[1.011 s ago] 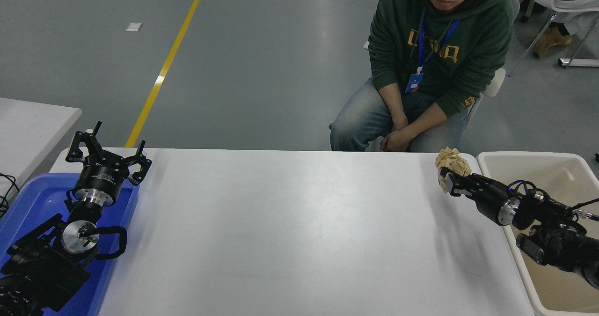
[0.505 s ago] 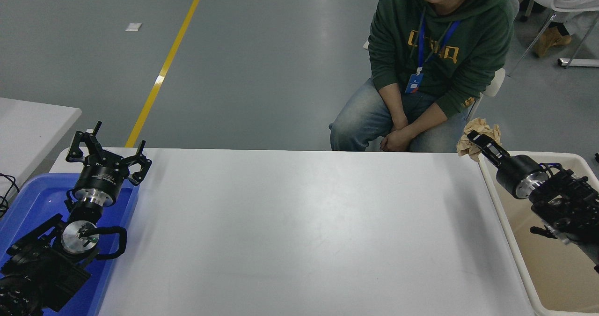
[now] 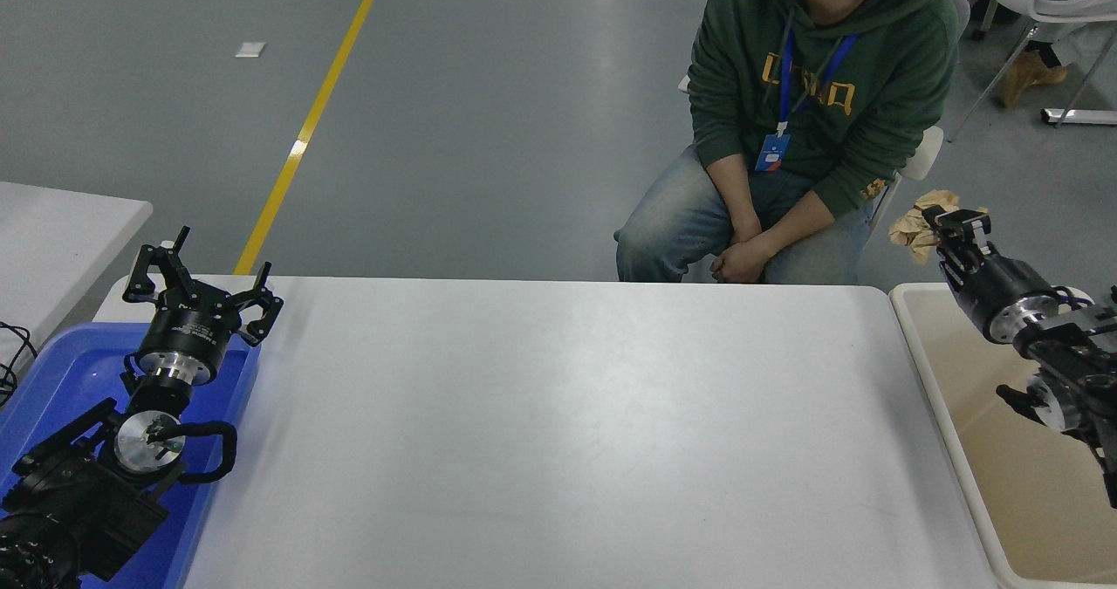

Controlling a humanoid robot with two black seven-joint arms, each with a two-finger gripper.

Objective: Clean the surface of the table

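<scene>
**Kid:** What can go wrong for you now?

**Helper:** Start at the left. Your left claw (image 3: 202, 297) sits parked over the blue tray (image 3: 52, 380), with its fingers spread wide and nothing in them. It is out of the way, so you have no worry there.

**Kid:** And the tabletop?

**Helper:** The tabletop (image 3: 541, 432) fills the middle, between the blue tray and the beige bin (image 3: 1030, 484). It is white and shiny, and you can see nothing lying on it. So I think the cleaning is close to done.

**Kid:** What about the right side?

**Helper:** Your right claw (image 3: 947, 222) is clenched on a ball of brown paper (image 3: 916, 222). It is held up high, out past the far corner of the bin. That is your trouble spot. If you let go here, I think the paper may miss the bin and fall to the floor. The grip looks to be on one edge of the ball only, so a quick swing could also shake it loose.

**Kid:** Is anything in your way?

**Helper:** A person (image 3: 812, 118) sits at the far side, near the paper, with hands folded in the lap. A chair leg (image 3: 1003, 74) stands behind. Bring the claw back over the bin, not toward the person, before you open it.
</scene>
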